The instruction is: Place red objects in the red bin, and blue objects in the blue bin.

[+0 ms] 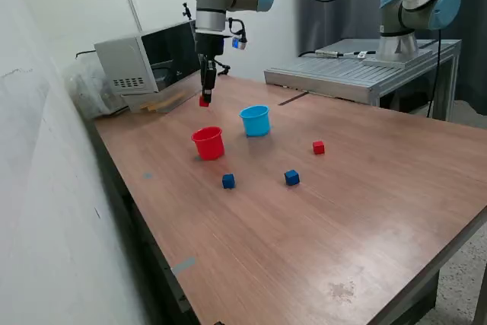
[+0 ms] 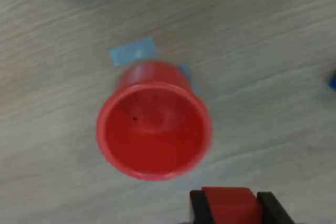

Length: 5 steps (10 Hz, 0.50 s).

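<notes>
Nearest the wrist camera, a red cube [image 2: 230, 202] sits pinched between the closed jaws of the gripper [image 2: 231, 205], just off the rim of the red cup [image 2: 153, 124]. In the exterior view the gripper [image 1: 205, 100] hangs in the upper middle of the frame, above the cup [image 1: 208, 143]. The risk, as I judge it: released now, the cube may strike the rim and bounce onto the table [image 1: 365, 218]. The cup is glossy, tapered and looks empty.
</notes>
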### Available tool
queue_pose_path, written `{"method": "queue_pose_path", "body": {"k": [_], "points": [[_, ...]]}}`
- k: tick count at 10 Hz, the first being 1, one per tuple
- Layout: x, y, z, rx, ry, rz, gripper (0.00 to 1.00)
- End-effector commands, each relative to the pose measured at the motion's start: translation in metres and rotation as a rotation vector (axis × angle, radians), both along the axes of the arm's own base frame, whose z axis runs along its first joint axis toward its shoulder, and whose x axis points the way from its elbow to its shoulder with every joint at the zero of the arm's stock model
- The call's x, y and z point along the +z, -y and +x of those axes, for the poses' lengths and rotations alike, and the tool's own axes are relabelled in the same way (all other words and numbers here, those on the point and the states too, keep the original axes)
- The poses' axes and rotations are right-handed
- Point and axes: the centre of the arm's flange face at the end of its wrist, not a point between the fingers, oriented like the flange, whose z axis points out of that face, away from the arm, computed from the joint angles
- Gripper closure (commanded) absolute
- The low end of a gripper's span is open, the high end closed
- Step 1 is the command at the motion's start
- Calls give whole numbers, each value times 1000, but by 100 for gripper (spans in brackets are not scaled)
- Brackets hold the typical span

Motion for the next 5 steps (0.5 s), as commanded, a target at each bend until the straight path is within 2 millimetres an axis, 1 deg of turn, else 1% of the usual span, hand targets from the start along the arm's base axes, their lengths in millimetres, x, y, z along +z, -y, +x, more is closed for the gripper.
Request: {"method": "queue_pose_path", "body": {"k": [1,2,4,5], "points": [[-42,-24,-12,-31,39,-8,100],[-52,-24,-11,-31,53,-11,100],[-64,-26,-11,-33,69,-15,100],[-69,-29,-11,-37,75,-17,0]]}}
